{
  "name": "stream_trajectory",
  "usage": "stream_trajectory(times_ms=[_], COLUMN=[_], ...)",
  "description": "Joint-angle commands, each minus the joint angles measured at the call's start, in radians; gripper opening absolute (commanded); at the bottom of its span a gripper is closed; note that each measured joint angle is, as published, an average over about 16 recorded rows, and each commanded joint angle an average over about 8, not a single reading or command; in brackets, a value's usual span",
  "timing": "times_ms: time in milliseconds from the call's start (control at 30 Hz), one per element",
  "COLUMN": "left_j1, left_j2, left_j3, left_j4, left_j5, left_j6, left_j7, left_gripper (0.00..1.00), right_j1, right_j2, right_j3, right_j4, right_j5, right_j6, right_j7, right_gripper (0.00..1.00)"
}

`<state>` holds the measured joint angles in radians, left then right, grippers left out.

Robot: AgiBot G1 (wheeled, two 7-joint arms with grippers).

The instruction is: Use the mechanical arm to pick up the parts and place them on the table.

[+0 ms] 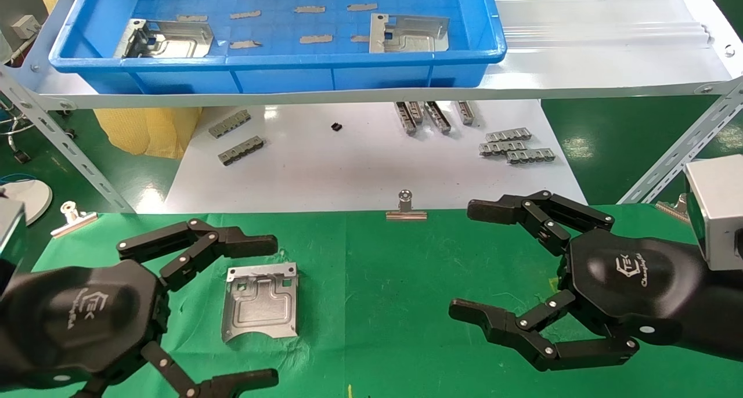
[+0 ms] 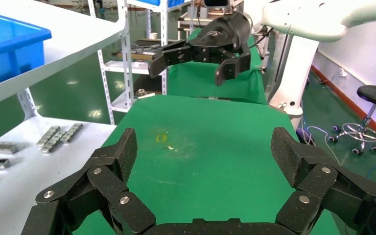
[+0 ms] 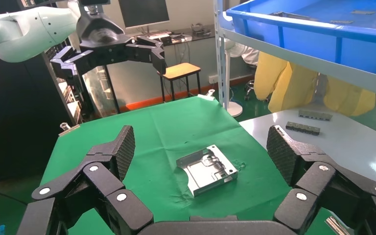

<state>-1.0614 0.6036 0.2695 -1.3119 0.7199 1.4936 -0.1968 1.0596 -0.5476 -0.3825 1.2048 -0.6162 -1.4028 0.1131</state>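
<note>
Both grippers hang over the green table (image 1: 377,282) with their fingers spread wide and nothing between them. In the head view the left gripper (image 1: 255,311) sits at about 8 o'clock, its two fingers reaching toward the centre. One silver part (image 1: 261,301) lies flat on the cloth in the gap between them, touched by neither. The right gripper (image 1: 473,264) is at about 4 o'clock, its fingers pointing toward the part and well apart from it. From the right wrist view the same part (image 3: 207,169) lies on the cloth (image 3: 176,127) ahead of the open right gripper (image 3: 200,147), with the left gripper (image 3: 112,51) hovering beyond it.

Two more parts lie in the blue bin (image 1: 360,73) on the white shelf (image 1: 603,67) at 12 o'clock: one (image 1: 165,38) toward the bin's left end, one (image 1: 409,33) toward its right. Small grey strips (image 1: 316,39) are scattered on the bin floor.

Below the shelf, a white board (image 1: 348,172) carries grey comb-like strips (image 1: 241,151). A silver binder clip (image 1: 406,210) grips the cloth's far edge, and another (image 1: 73,216) sits at 9 o'clock.
</note>
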Motion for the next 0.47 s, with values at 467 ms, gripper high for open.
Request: stream_trajectory(times_ms=[467], left_j1=[-0.009], left_j2=[0.005], left_j3=[0.007], left_j4=[0.021], left_j5=[0.007], left_j6=[0.001], left_j7=[0.008], left_gripper=[1.00], right_j1=[0.000], right_j2=[0.000], right_j3=[0.000], right_j4=[0.000], right_j5=[0.000], right_j6=[0.000], right_j7=[0.000], right_gripper=[1.00])
